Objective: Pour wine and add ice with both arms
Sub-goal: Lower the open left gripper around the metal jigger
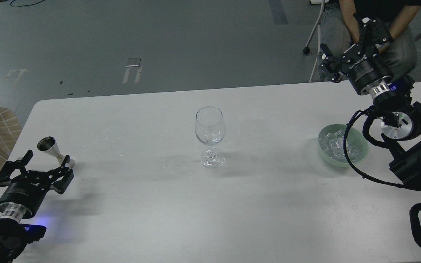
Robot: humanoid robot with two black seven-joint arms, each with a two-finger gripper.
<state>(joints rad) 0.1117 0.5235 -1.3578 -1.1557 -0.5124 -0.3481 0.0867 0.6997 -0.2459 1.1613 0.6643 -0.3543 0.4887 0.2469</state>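
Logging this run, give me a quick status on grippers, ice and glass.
Left gripper open beside steel jigger. Right gripper open, raised past table edge. Clear ice cubes in green bowl. Stemmed glass upright, unobstructed.

This looks like a robot lab or test room. A plain white worktop [159, 204] stands on a bare grey floor [159, 44] with tape marks [133, 69], loose cables [20, 3], and a person [378, 22] seated on a wheeled chair [314, 36].
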